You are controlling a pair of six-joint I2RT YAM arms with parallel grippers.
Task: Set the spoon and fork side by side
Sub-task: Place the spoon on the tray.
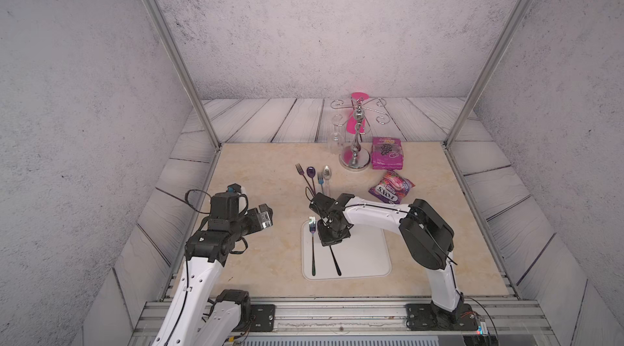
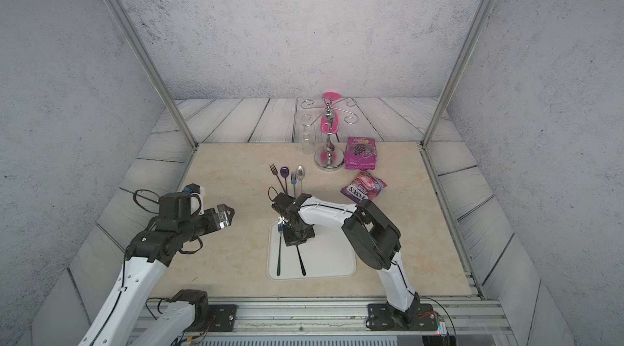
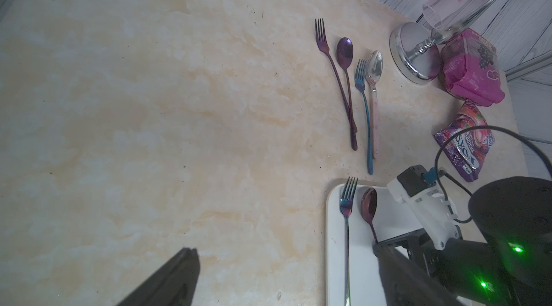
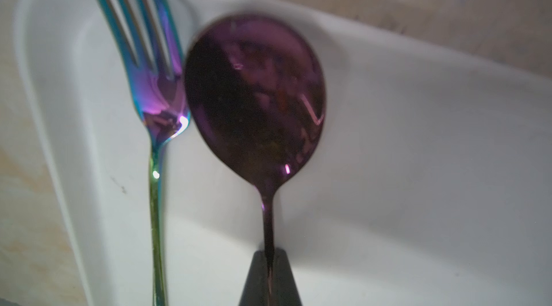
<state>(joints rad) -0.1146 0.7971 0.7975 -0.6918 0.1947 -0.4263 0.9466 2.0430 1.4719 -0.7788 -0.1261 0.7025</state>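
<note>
Purple spoon [image 4: 254, 95]; iridescent fork [image 4: 155, 95]; white tray [image 4: 388, 140]

Rainbow fork [image 1: 313, 253]: iridescent, flat along left side of white tray [image 1: 364, 260], tines far. Purple spoon [image 1: 335, 261]: dark, glossy, just right of fork, slanted to it, handle ends apart, bowl far. Heads v. close, maybe touching. Spoon neck pinched in right gripper [image 4: 268, 262].

on the tray [image 1: 368, 253] you see the fork [image 1: 313, 253] lying just left of the spoon [image 1: 335, 261], the other cutlery [image 1: 311, 171] behind.
</note>
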